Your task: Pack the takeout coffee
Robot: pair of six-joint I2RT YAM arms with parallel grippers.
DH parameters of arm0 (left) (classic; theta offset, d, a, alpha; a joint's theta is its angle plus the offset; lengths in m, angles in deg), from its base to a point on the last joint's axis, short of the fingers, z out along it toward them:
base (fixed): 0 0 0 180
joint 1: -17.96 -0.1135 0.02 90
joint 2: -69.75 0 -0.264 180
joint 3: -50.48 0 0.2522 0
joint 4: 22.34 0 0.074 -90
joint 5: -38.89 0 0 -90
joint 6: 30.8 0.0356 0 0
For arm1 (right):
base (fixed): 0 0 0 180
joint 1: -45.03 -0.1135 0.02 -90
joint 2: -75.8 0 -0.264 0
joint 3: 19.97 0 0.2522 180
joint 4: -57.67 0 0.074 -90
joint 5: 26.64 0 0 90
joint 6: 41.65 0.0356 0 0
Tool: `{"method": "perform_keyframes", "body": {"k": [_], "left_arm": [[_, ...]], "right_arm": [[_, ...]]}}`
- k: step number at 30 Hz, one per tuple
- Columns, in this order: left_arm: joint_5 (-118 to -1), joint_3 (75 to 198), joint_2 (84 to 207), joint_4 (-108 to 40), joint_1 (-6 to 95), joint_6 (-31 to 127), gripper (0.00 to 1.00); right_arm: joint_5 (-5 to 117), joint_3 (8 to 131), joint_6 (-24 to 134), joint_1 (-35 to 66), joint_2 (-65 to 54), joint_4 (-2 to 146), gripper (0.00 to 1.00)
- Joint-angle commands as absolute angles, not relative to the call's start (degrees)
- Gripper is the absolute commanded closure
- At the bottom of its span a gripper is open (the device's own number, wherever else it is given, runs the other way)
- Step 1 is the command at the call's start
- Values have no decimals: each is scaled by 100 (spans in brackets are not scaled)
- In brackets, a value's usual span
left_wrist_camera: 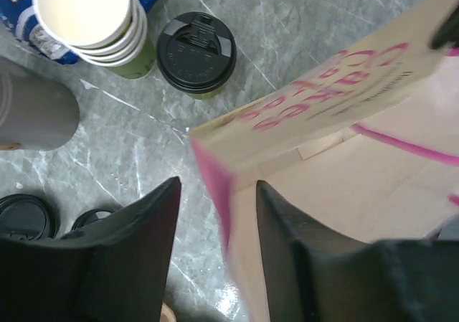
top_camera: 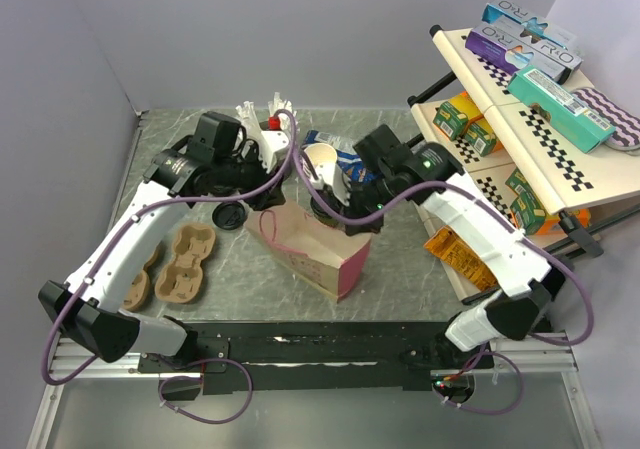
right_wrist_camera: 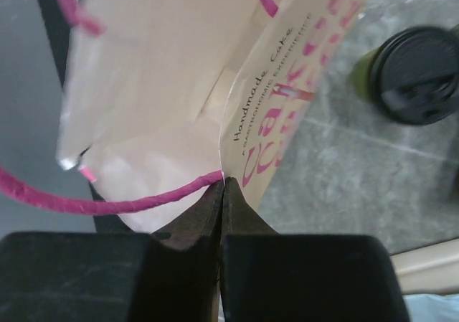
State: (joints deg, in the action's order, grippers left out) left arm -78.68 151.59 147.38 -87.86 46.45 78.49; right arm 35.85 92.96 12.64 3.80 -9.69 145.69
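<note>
Two grippers are at the bag (left_wrist_camera: 344, 157). My right gripper (right_wrist_camera: 223, 184) is clenched on its rim beside the pink handle. My left gripper (left_wrist_camera: 217, 189) is released, fingers apart astride another corner of the rim without pinching it.

The coffee (left_wrist_camera: 196, 55) stands upright on the table (left_wrist_camera: 301, 21), outside the bag and just beside the cup stack (left_wrist_camera: 90, 13). From my left wrist it sits beyond the bag's corner, up and left of my fingers and well apart from them. From my right wrist it is off past the bag's printed wall, also apart.

I judge the cup light, though it may hold liquid. The paper wall is soft and would buckle under a hard squeeze. The lid (left_wrist_camera: 193, 46) could pop or leak if tipped. I would grip the sides below the lid, gently, and keep it level.
</note>
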Motion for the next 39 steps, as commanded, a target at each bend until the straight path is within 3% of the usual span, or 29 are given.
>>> {"method": "perform_keyframes", "body": {"k": [1, 6, 12, 22, 35, 39], "left_arm": [[-8047, 15230, 14402, -8357, 4486, 7705, 46], [-7924, 15230, 14279, -7803, 4345, 7467, 42], [-7914, 15318, 14402, -7714, 4301, 7485, 42], [-7889, 15266, 14473, -7696, 4292, 7520, 42], [-7141, 14940, 14332, -7749, 3976, 7590, 36], [-7237, 14993, 14402, -7741, 3941, 7581, 36]], "right_arm": [[3663, 8479, 1135, 390, 99, 15449, 100], [4033, 8220, 1065, 792, 838, 15747, 100], [4068, 8441, 836, 1637, 1146, 16134, 100], [4411, 8185, 836, 2120, 1322, 16003, 100], [4244, 8221, 801, 2578, 1261, 15721, 100], [3551, 8396, 433, 2605, 1174, 16010, 100]]}}
